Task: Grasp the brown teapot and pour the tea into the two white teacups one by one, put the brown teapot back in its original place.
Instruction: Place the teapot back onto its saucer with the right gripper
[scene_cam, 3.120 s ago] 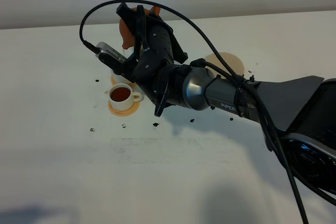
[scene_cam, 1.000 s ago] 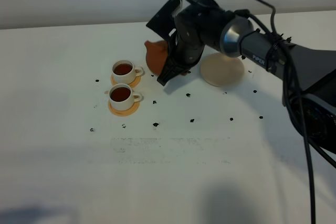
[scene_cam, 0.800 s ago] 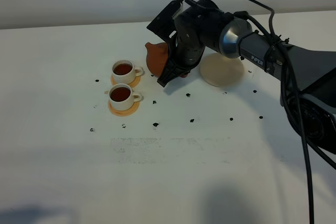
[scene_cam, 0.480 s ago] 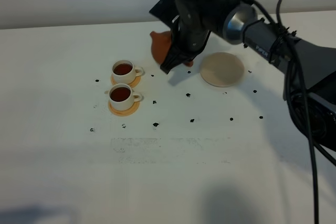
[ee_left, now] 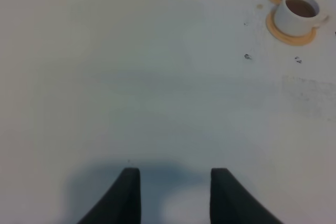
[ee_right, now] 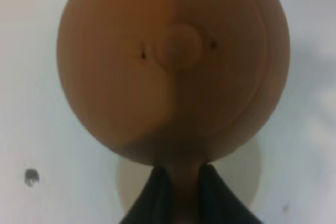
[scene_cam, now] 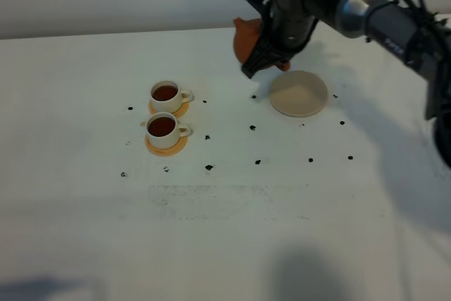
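Tabletop (scene_cam: pixel 211 244): white surface that carries everything; small dark specks are scattered over its middle, between the cups and the pale coaster.
Right arm (scene_cam: pixel 380 12): dark arm with a silver joint, reaching in from the right of the high view toward the back of the tabletop, its wrist bent down over the teapot.
Brown teapot (ee_right: pixel 173 66): round reddish-brown clay pot with a knobbed lid, held in the air by its handle. In the high view only a part of it shows, at (scene_cam: pixel 246 37), behind the arm, just beside the back-left edge of the pale coaster and well apart from the cups. The right wrist view looks straight down on the lid, and part of the coaster shows below the pot.
Right gripper (ee_right: pixel 185 195): its fingers (ee_right: pixel 157 198) are clenched on the teapot's handle, one on each side.
Pale cream coaster (scene_cam: pixel 299 94): round flat disc lying bare on the tabletop, right of the cups.
Left gripper (ee_left: pixel 176 195): out of the high view; in the left wrist view two dark fingers (ee_left: pixel 123 195) hang over bare tabletop with nothing between them, partly open.
White teacups: two, each on its own orange-tan coaster (scene_cam: pixel 166 147) and each filled with dark tea; the back one (scene_cam: pixel 166 95) and the front one (scene_cam: pixel 163 130) stand close together, handles to the right in the high view.
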{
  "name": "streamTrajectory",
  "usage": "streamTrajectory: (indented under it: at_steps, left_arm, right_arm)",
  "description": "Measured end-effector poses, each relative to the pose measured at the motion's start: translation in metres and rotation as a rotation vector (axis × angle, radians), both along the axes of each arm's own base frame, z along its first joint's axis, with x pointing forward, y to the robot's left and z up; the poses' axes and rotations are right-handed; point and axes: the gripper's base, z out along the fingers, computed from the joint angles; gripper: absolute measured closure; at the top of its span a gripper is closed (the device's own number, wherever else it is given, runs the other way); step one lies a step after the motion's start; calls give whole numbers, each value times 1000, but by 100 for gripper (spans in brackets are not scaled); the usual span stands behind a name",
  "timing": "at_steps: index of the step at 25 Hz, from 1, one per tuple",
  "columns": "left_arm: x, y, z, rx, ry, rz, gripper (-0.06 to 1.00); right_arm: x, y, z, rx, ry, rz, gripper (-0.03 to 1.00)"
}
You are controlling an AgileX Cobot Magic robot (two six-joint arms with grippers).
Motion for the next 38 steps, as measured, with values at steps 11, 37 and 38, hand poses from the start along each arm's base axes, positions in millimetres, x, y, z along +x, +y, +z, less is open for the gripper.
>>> streamTrajectory:
  at_steps: [11, 37, 38]
  left_arm:
    - [0, 0, 0, 0, 0, 0, 64]
    - [0, 0, 0, 0, 0, 0, 64]
    - [0, 0, 0, 0, 0, 0, 64]
  right_arm:
    - [-21, -55, -25, 74, 29, -133, 87]
    - [-21, -62, -57, 133, 78, -192, 87]
    - [-21, -62, -57, 134, 78, -192, 87]
